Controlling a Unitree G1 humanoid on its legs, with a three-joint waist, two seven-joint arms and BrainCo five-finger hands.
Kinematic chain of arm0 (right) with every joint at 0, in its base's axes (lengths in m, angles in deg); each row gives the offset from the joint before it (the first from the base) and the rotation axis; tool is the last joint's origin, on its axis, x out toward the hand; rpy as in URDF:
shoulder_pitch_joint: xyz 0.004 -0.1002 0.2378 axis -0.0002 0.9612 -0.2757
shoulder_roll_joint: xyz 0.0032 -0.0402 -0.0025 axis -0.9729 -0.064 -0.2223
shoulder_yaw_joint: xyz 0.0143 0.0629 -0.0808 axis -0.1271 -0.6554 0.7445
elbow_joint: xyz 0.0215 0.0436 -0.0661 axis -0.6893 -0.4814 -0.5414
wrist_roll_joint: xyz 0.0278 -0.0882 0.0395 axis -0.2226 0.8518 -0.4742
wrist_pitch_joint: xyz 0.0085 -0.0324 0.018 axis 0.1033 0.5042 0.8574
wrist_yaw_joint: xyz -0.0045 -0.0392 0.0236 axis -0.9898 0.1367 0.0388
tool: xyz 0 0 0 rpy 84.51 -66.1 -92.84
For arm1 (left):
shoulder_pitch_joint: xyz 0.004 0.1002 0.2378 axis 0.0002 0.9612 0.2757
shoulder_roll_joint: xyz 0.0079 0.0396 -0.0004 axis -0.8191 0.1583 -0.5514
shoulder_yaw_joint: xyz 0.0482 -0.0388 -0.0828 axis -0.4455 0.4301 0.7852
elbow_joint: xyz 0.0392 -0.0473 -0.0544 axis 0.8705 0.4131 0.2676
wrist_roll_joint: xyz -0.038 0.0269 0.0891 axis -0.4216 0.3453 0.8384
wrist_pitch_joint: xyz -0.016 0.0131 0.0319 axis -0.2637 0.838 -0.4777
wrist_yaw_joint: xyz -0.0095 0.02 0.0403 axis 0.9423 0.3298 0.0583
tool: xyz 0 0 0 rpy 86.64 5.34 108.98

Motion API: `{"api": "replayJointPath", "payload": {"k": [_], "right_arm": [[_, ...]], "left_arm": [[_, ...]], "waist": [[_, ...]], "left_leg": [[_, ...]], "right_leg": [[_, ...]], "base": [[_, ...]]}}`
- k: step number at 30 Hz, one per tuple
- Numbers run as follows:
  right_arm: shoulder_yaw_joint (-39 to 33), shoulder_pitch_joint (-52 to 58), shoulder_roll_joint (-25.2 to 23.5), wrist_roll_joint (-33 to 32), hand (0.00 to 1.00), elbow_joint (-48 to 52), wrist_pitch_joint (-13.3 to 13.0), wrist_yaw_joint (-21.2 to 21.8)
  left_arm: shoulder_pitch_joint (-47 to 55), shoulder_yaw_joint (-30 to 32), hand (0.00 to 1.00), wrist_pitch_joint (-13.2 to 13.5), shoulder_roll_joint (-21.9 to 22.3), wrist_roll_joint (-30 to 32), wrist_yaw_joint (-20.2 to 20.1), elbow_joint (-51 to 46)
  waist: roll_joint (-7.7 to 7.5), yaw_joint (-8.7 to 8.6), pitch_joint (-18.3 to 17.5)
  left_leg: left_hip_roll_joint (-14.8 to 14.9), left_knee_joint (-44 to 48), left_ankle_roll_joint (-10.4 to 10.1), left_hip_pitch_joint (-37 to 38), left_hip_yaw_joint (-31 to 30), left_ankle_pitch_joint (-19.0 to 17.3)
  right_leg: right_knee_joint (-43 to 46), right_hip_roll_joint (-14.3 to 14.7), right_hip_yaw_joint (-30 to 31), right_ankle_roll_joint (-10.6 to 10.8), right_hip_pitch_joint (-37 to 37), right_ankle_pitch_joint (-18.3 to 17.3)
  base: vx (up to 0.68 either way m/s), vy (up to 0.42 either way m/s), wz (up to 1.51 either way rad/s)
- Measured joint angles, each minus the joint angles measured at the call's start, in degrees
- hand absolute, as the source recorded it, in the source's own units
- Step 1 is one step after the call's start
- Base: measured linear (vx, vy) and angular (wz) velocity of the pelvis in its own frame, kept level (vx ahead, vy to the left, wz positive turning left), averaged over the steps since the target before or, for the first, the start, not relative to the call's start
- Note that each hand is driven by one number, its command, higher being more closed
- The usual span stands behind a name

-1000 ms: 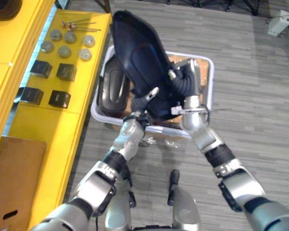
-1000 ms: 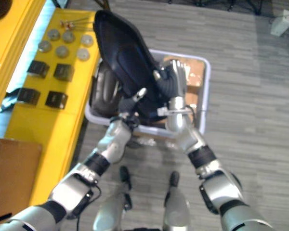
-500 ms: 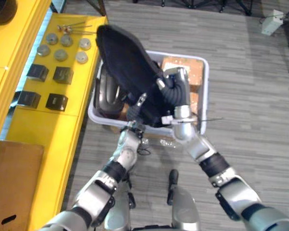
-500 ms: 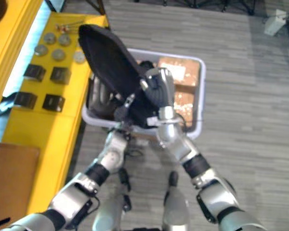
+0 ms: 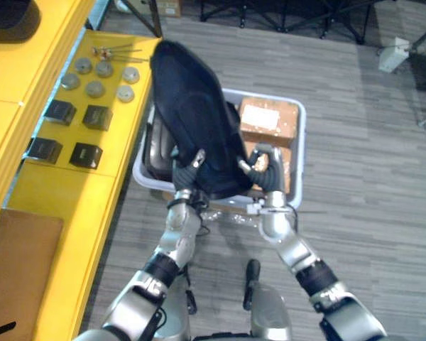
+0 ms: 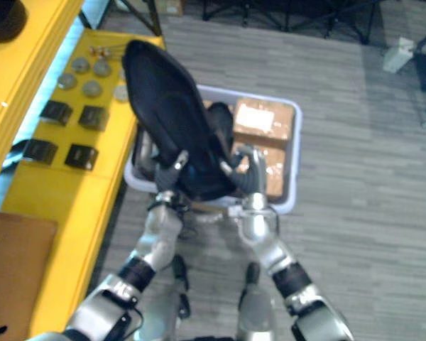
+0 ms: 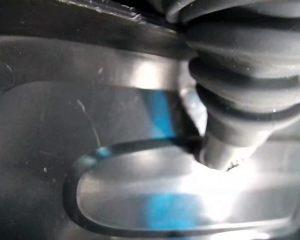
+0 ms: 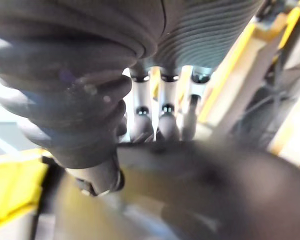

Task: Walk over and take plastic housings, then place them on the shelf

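Holding dark housing [image 5: 195,121] above bin [image 5: 300,153], fingers of left hand [image 5: 187,169] gripping its lower edge, right hand releasing it. Pickup done; placement on yellow shelf [image 5: 92,192] pending.

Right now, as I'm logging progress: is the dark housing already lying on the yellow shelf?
No, the left hand holds the housing above the bin beside the shelf, and the right hand is releasing it.

yellow shelf [image 5: 57,199] holds discs [image 5: 94,88], black blocks [image 5: 98,117]; bin [image 5: 301,142] on floor [image 5: 369,177].
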Motion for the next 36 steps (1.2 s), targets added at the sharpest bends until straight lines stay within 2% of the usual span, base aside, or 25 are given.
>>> {"api": "replayJointPath", "payload": {"k": [1, 3, 4, 7, 8, 9, 11, 12, 14, 17, 21, 24, 29, 32, 36], "right_arm": [[-0.2, 0.8, -0.1, -0.1, 0.0, 0.5, 0.0, 0.0], [-1.3, 5.7, -1.3, -2.2, 0.0, 4.5, -1.1, 1.4], [-2.0, 7.5, -1.8, -4.6, 0.0, 6.1, -2.0, 3.1], [-4.4, 12.0, -2.0, -22.9, 0.0, 7.8, -6.6, 18.8], [-4.7, 12.8, -2.0, -25.3, 0.0, 7.9, -7.4, 20.9], [-6.9, 14.7, -2.5, -30.3, 0.0, 8.7, -8.3, 25.3], [-15.1, 18.2, -2.9, -40.1, 0.0, 9.9, -8.3, 33.2], [-17.7, 19.1, -2.6, -42.1, 0.0, 10.0, -8.4, 35.0], [-25.5, 23.4, -1.4, -50.3, 0.0, 10.2, -9.3, 42.0], [-28.7, 28.3, -2.1, -57.3, 0.0, 10.5, -9.4, 46.7], [-29.3, 33.7, -6.4, -61.2, 0.0, 9.9, -9.1, 48.0], [-29.3, 36.9, -8.8, -64.0, 0.0, 5.3, -9.1, 48.8], [-29.8, 38.0, -10.0, -64.9, 0.0, -9.3, -9.2, 45.1], [-29.6, 38.1, -10.9, -65.0, 0.0, -15.2, -9.1, 42.4], [-28.0, 37.7, -11.6, -69.9, 0.0, -15.6, -9.2, 43.8]], "left_arm": [[0.7, 0.1, 1.0, 0.0, 0.0, 1.5, 0.9, -1.3], [6.0, 1.1, 1.0, -1.2, 0.7, 11.8, 5.8, -9.6], [8.2, 1.2, 1.0, -1.9, 1.0, 15.0, 7.0, -12.1], [15.2, 2.8, 1.0, -5.7, 1.7, 25.6, 7.9, -17.7], [16.6, 3.2, 1.0, -6.3, 1.9, 27.1, 7.9, -18.5], [18.9, 4.6, 1.0, -7.2, 2.2, 29.3, 8.2, -20.1], [23.2, 10.8, 1.0, -7.9, 1.8, 33.0, 9.2, -21.3], [24.5, 12.8, 1.0, -8.2, 1.7, 33.4, 9.6, -21.3], [29.2, 19.2, 1.0, -9.0, 1.8, 33.6, 11.2, -21.4], [34.0, 23.1, 1.0, -8.9, 1.9, 33.9, 12.5, -23.8], [37.6, 23.0, 1.0, -8.2, 2.0, 36.2, 12.8, -27.0], [39.1, 23.0, 1.0, -8.0, 2.1, 37.8, 12.8, -27.2], [39.8, 22.8, 1.0, -6.9, 2.0, 38.7, 14.0, -24.9], [39.7, 21.2, 1.0, -6.3, 1.9, 37.4, 13.9, -22.0], [39.4, 18.6, 1.0, -4.6, 1.9, 33.3, 13.5, -21.7]], "waist": [[-0.01, 0.13, -0.4], [0.04, 0.27, -3.9], [0.15, 0.27, -5.2], [0.39, 0.36, -8.6], [0.57, 0.42, -9.3], [0.96, 0.6, -9.8], [1.73, 0.78, -10.3], [2.01, 0.71, -10.7], [2.83, 0.55, -12.6], [2.68, 0.32, -14.8], [2.09, 0.34, -16.6], [1.93, 0.24, -17.6], [1.98, 0.21, -18.2], [2.17, 0.2, -18.6], [2.15, 0.21, -18.7]], "left_leg": [[0.0, 0.0, 0.0, 0.1, 0.0, -0.1], [-0.1, -0.1, -0.1, -0.2, -0.6, -0.4], [-0.2, -0.1, -0.3, 0.1, -1.1, -0.5], [-0.3, -0.4, -0.6, 1.8, -1.7, -0.7], [-0.2, -0.4, -0.6, 1.7, -1.7, -0.8], [-0.2, -0.4, -0.6, 1.8, -1.7, -1.1], [0.1, -0.5, -0.6, 2.5, -1.5, -1.3], [0.1, -0.5, -0.7, 2.6, -1.5, -1.6], [0.1, -0.5, -0.8, 2.6, -1.4, -1.8], [0.3, -0.5, -0.9, 2.5, -1.4, -1.8], [0.4, -0.5, -0.9, 2.5, -1.4, -1.9], [0.4, -0.5, -1.0, 2.5, -1.4, -2.0], [0.5, -0.5, -1.0, 3.1, -1.2, -2.5], [0.4, -0.5, -0.8, 3.6, -1.3, -3.0], [0.2, -0.5, -0.9, 3.5, -1.3, -3.2]], "right_leg": [[-0.2, 0.0, -0.1, 0.0, 0.2, 0.0], [-1.5, 0.1, -1.2, 0.1, 1.0, 0.1], [-2.1, 0.2, -1.6, 0.2, 1.8, 0.1], [-3.5, 0.4, -2.8, 0.2, 4.7, 0.1], [-3.7, 0.5, -2.8, 0.2, 4.7, 0.1], [-3.8, 0.7, -2.8, 0.2, 4.8, 0.1], [-4.7, 1.0, -2.8, 0.3, 5.7, 0.0], [-5.0, 1.1, -2.8, 0.3, 5.9, 0.0], [-6.4, 1.2, -2.8, 0.4, 6.0, -0.1], [-7.6, 1.4, -2.9, 0.2, 6.5, 0.0], [-7.8, 1.5, -3.0, 0.1, 6.5, 0.1], [-7.8, 1.4, -3.0, 0.1, 6.6, 0.1], [-7.8, 1.4, -2.8, 0.1, 7.0, 0.0], [-8.0, 1.4, -2.9, 0.0, 7.6, -0.2], [-8.1, 1.4, -2.9, 0.0, 7.6, -0.4]], "base": [[0.06, -0.003, 0.06], [0.09, -0.007, 0.15], [0.12, -0.013, 0.21], [0.06, -0.01, 0.13], [0.0, 0.0, 0.0], [-0.02, 0.008, -0.04], [-0.04, 0.005, -0.07], [-0.05, 0.008, -0.07], [-0.05, 0.019, -0.03], [0.0, 0.005, -0.01], [0.0, 0.0, 0.0], [0.02, 0.001, 0.0], [0.0, 0.001, -0.01], [0.0, 0.0, 0.0], [0.0, 0.0, 0.0]]}}
